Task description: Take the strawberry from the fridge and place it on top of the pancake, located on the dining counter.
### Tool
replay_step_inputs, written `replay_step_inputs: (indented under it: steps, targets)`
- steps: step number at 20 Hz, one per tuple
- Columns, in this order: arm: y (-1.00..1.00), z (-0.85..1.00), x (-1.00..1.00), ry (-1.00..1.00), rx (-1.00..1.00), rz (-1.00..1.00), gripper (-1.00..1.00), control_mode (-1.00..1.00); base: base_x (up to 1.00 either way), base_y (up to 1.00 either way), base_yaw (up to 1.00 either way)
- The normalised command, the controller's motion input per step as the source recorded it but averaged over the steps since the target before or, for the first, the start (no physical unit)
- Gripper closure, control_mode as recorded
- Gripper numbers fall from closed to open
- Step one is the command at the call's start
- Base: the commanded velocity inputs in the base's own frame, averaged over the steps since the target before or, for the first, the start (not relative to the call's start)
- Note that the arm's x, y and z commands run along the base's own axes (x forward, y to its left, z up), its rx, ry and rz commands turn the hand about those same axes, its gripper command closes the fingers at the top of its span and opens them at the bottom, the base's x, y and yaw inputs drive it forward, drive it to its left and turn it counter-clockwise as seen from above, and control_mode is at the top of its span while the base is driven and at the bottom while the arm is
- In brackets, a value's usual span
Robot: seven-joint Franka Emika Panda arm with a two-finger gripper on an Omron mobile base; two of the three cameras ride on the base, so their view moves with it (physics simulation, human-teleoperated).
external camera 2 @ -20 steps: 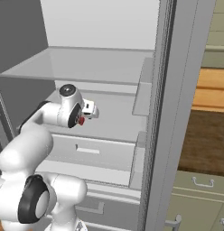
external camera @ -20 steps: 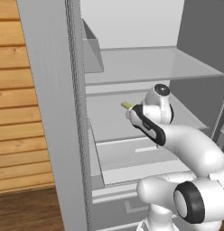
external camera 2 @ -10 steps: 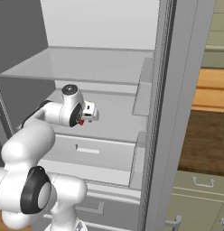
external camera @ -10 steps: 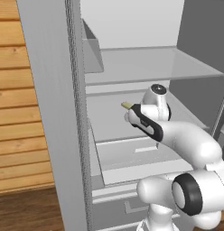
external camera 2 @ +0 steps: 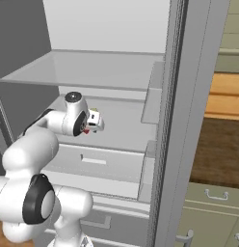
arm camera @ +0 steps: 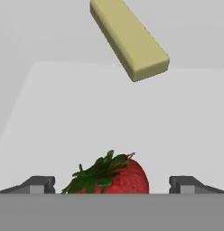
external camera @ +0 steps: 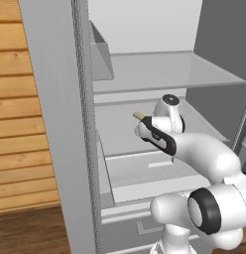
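Note:
The strawberry (arm camera: pixel 113 177), red with green leaves, lies on the white shelf (arm camera: pixel 55 117) inside the fridge (external camera: pixel 55 124). It sits between my two dark fingertips (arm camera: pixel 39 184), and neither touches it. My gripper (arm camera: pixel 112 185) is open and reaches into the fridge at mid height, under a glass shelf (external camera: pixel 159 69). From the right base view a bit of the red strawberry (external camera 2: pixel 85 130) shows beside my hand. The pancake and the dining counter are out of view.
A pale yellow bar (arm camera: pixel 129 38) lies on the same shelf just beyond the strawberry, and its end (external camera: pixel 139 116) pokes out past my hand. The open fridge door (external camera 2: pixel 189 120) stands at the right, with door bins (external camera 2: pixel 150 96). Wooden wall panels (external camera: pixel 16 124) are at the left.
My arm's elbow has shifted slightly while the hand has stayed almost in place over the shelf. The jaws have stayed open.

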Motion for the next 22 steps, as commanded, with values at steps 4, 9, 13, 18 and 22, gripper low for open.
replay_step_inputs:
  steps: [4,9,13,18,22]
  targets:
    - [0.0,-0.01,0.0,0.0,0.0,0.0,-1.0,-1.0,0.0,0.0,0.0]
    - [0.0,-0.02,0.0,-0.01,0.0,0.0,-1.0,-1.0,0.0,0.0,0.0]
    - [0.0,-0.02,0.04,-0.06,0.0,0.02,1.0,-1.0,0.0,0.0,0.0]
    - [0.0,-0.06,0.01,-0.08,0.0,0.03,1.0,-1.0,0.0,0.0,0.0]
    - [0.0,-0.1,0.0,-0.08,0.0,0.02,1.0,-1.0,0.0,0.0,0.0]
